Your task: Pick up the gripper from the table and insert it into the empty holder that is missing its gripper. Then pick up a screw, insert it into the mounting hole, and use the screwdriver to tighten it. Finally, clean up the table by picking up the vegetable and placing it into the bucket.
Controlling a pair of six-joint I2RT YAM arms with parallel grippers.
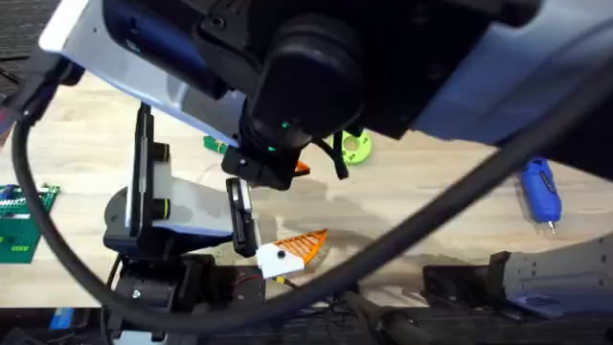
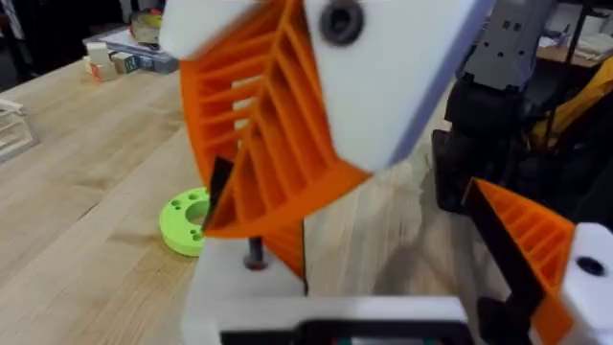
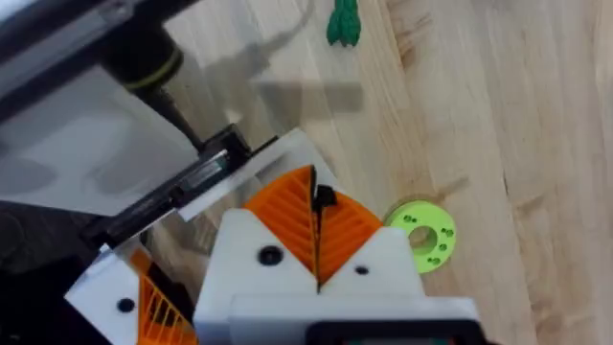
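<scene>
My right gripper (image 3: 317, 216) is shut, its orange ribbed pads pressed on a thin dark piece (image 3: 324, 197) that sticks out at the tip; I cannot tell what that piece is. It hangs just above my left gripper (image 2: 402, 283), which is open. The left gripper's white holder (image 2: 239, 311) has an orange piece (image 2: 285, 244) and a small screw-like peg (image 2: 254, 257) standing on it. On the table (image 1: 431, 206), the blue screwdriver (image 1: 541, 192) lies at the right. The dark-green vegetable (image 1: 218, 144) lies at the back left. The bucket is out of view.
A bright green disc with holes (image 1: 354, 147) lies just behind the grippers. A green circuit board (image 1: 17, 225) sits at the table's left edge. The right arm rises large and dark across the top of the overhead view, with its cable sweeping across the front.
</scene>
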